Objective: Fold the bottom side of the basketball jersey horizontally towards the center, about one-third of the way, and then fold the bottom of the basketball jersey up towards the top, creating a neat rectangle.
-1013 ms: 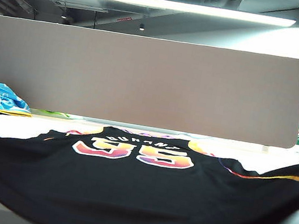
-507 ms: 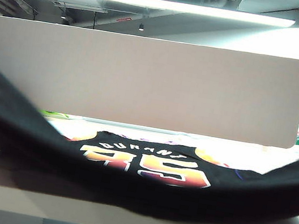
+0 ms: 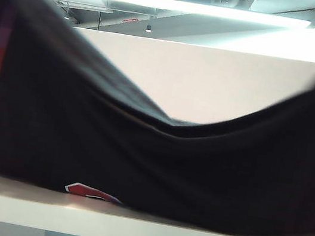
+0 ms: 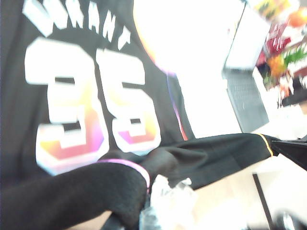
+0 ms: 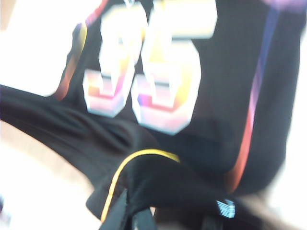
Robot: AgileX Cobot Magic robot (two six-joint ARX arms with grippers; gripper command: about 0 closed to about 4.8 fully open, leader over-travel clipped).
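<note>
**Jersey hem held high at both corners**

The basketball jersey (image 3: 139, 157) hangs like a black curtain across the exterior view, its two lower corners raised near the top of the frame on the left and right while the middle of the hem sags low between them. Thin orange stripes run down the cloth at each side. The rest of the garment lies on the white table (image 3: 139, 227), where a small red and white bit of print peeks out under the hanging fabric. Behind it stands a pale divider panel (image 3: 223, 84).

Neither gripper shows in the exterior view; each is seen at the edge of its own wrist picture. The left gripper (image 4: 128, 221) is clenched on a bunched corner of the jersey, a pink-edged fold of black cloth wrapped over it. Beyond it the big number 35 (image 4: 91, 108) and white lettering lie spread flat on the table.

The right gripper (image 5: 136, 216) is likewise clamped on the jersey, pinching a corner edged with a yellow band, the number 35 lying past it, blurred, with an orange-purple side stripe (image 5: 249, 120) beside it
</note>
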